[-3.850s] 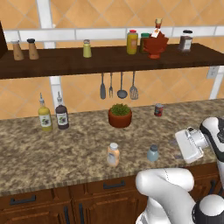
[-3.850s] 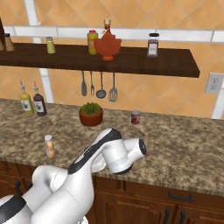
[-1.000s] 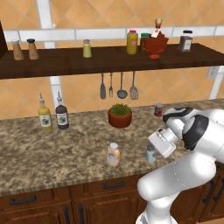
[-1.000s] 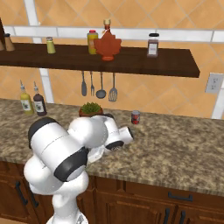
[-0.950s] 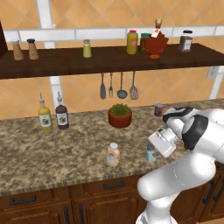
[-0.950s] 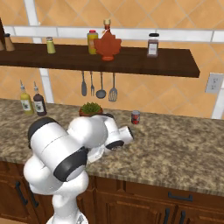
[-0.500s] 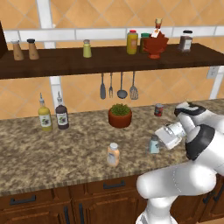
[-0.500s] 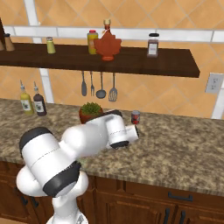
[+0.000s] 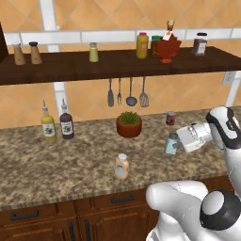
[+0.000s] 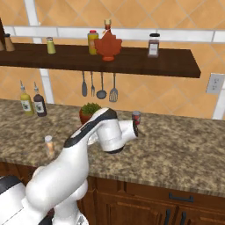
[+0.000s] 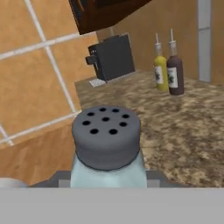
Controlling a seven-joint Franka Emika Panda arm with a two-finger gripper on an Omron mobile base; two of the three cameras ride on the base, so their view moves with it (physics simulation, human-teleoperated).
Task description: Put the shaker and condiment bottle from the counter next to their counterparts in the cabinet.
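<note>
The jaws grip the shaker (image 9: 172, 143) upright, lifted off the worktop (image 9: 70, 164), and its yellow-green counterpart (image 9: 94, 52) on the cabinet (image 9: 117, 66) lies toward ten o'clock, well apart.

even, bright, shadeless rendered light fills both base views; the granite counter (image 9: 70, 164) throws no glare, and things near its back edge cast barely any shadow. the underside of the cabinet (image 9: 117, 66) reads dark. the hand view is soft and blurry, its near shaker (image 11: 107, 148) looming large.
</note>
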